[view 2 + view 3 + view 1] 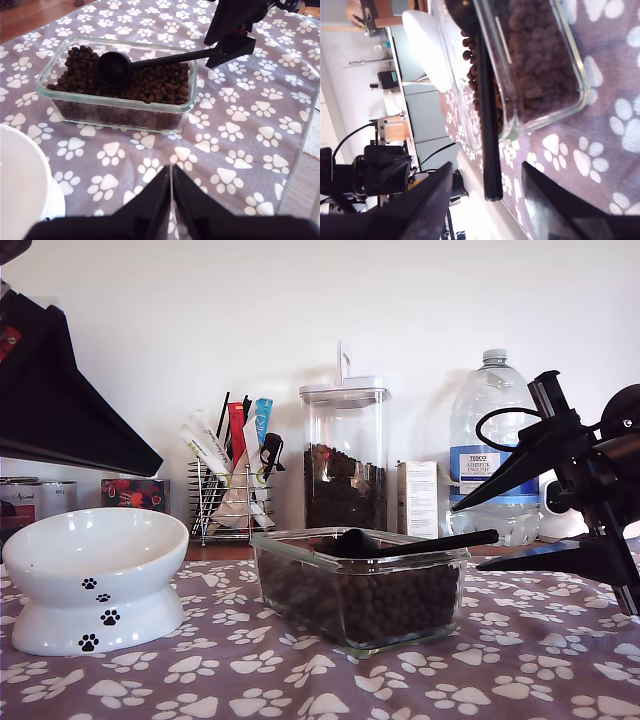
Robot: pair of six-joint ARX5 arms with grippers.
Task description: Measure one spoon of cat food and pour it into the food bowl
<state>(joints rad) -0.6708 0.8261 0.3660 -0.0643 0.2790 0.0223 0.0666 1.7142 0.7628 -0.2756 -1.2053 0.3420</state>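
The black spoon (360, 540) lies in a clear glass dish (300, 540) full of dark cat food (370, 605). Its handle sticks out over the rim toward the exterior view's right. My second gripper (468, 537) is open, and the handle's end (487, 125) sits between its fingers with gaps on both sides. The white food bowl (95, 580) with black paw prints stands empty at the exterior view's left. My first gripper (171, 180) is shut on nothing, hovering over the cloth between bowl (20, 190) and dish (120, 102). The spoon's round bowl (114, 67) rests on the kibble (160, 82).
A purple paw-print cloth (300, 680) covers the table. Behind the dish stand a tall lidded canister (344, 455) with kibble, a wire rack of utensils (235, 490), a small box (418, 498) and a large water bottle (490, 440). Tins (40, 498) sit at the back, exterior view's left.
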